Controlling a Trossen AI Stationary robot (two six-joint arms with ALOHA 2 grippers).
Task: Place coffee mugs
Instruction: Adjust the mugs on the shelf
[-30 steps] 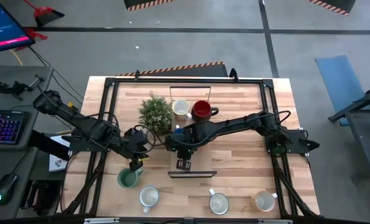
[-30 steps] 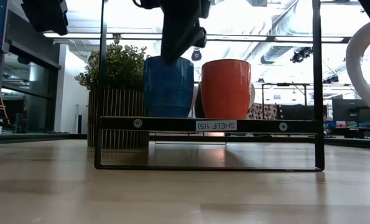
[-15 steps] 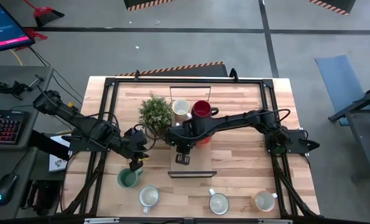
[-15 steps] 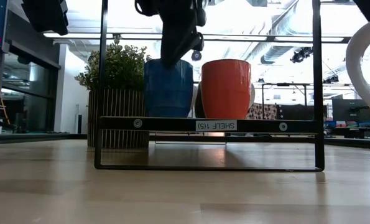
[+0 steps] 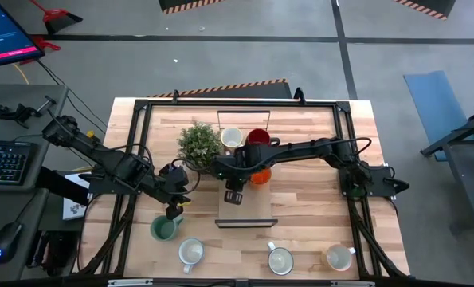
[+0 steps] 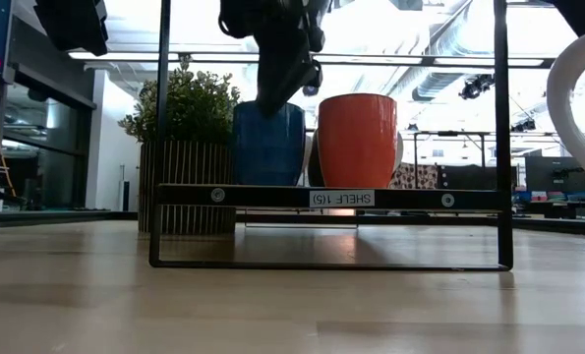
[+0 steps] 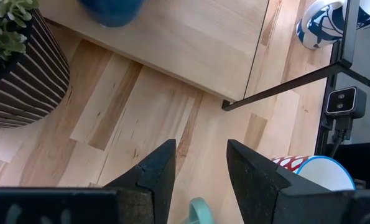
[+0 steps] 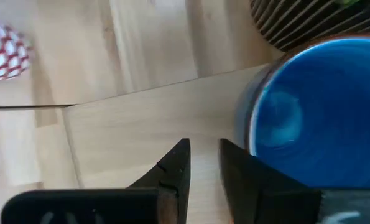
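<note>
The blue mug [image 6: 268, 147] and the orange mug [image 6: 356, 138] stand upright on the wooden shelf board [image 8: 141, 118] inside a black frame. My right gripper [image 8: 203, 152] hangs over the board at the blue mug's [image 8: 315, 112] near side, open by a narrow gap and holding nothing. In the high view its arm hides that mug. My left gripper [image 7: 200, 152] is open above the table, beyond the teal mug [image 5: 163, 229]. A dark red mug [image 5: 257, 139] and a white mug [image 5: 232, 139] stand at the back of the shelf board. Three white mugs [image 5: 280, 259] line the near edge. My right gripper points down with the outer side of one finger [image 8: 244, 177] close against the blue mug's wall below its rim [image 8: 253, 134]. Whether it touches the mug, I cannot tell. The mug stands upright on the shelf board.
A potted plant [image 5: 199, 145] stands left of the shelf, close to the blue mug. The shelf's black front bar [image 6: 331, 198] and uprights frame the mugs. Bare tabletop lies between the shelf and the near row of mugs, and right of the shelf.
My right gripper has moved toward the table's far edge, over the shelf board, uncovering the orange mug in the high view. The blue mug now sits a little farther back on the shelf than before. It is still upright.
</note>
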